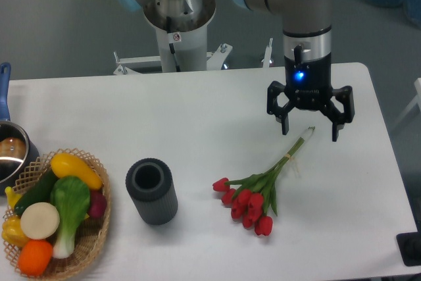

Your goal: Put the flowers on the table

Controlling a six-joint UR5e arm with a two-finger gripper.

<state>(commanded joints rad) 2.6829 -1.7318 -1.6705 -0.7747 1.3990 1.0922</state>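
Observation:
The flowers [253,197], a bunch of red tulip buds with green leaves and pale green bound stems, lie flat on the white table [197,116], right of centre. The buds point to the front left and the stem ends point to the back right. My gripper [310,131] hangs high above the stem ends with its fingers spread wide. It is open and holds nothing. The stem tips show between the two fingers.
A dark grey ribbed cylinder vase [152,191] stands left of the flowers. A wicker basket [99,228] of toy vegetables sits at the front left corner. A metal pot with a blue handle [8,149] is at the left edge. The robot base [177,24] stands behind the table.

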